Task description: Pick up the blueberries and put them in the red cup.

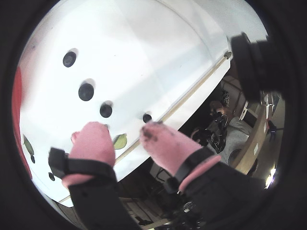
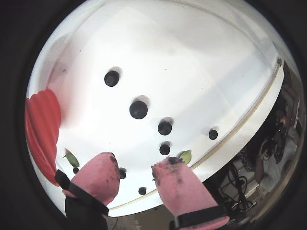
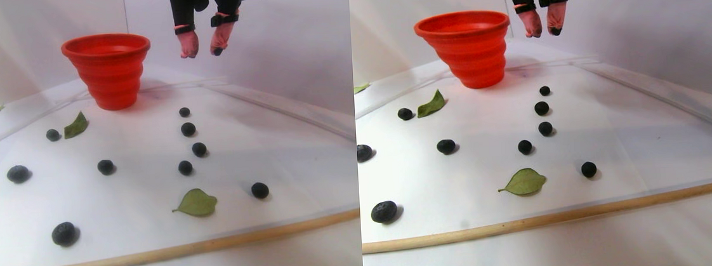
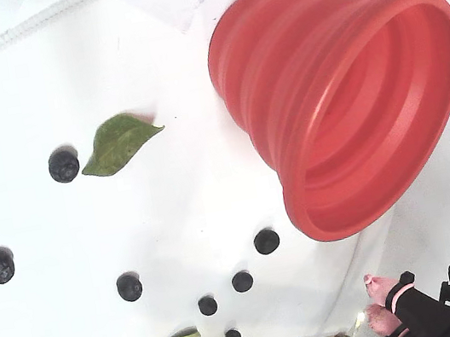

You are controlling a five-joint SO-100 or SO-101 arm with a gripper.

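Note:
Several dark blueberries [image 3: 188,129] lie scattered on the white table, also seen in both wrist views [image 2: 138,109] [image 1: 86,91] and in the fixed view [image 4: 266,241]. The red cup [image 3: 108,70] stands upright at the back left of the stereo pair view; its rim fills the fixed view's upper right [image 4: 344,105], and it shows at the left edge of a wrist view [image 2: 42,129]. My gripper [image 3: 204,52] hangs high above the table, right of the cup's rim. It is open, and nothing sits between its pink, dark-stained fingers [image 2: 134,163] [image 1: 123,128].
Green leaves lie among the berries: one [image 3: 196,203] near the front, another [image 3: 76,126] left of the cup. A wooden strip [image 3: 146,253] runs along the table's front edge. Beyond it the wrist views show room clutter.

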